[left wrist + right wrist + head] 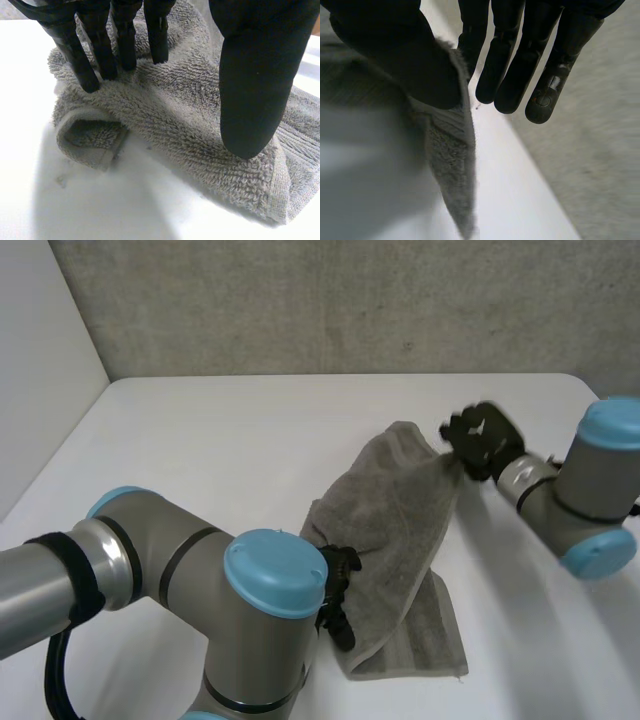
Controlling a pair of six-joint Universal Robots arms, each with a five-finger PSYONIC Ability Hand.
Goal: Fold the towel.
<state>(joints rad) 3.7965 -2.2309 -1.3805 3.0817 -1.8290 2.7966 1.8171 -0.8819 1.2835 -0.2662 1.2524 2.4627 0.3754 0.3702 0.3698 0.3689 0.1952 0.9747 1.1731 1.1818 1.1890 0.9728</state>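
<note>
Head view has the grey towel point(390, 530) lying crumpled on the white table point(200, 460); the fold looks barely begun, with one corner held up. At the towel's far corner the right hand point(485, 445) pinches the cloth between thumb and nearest finger, its other fingers straight and free; at the towel's near edge the left hand point(342, 575) lays straight fingers point(90, 70) on the pile, pinning it, gripping nothing. Next, I judge, the lifted corner must be pulled up and away from the left hand, to open the towel out.
</note>
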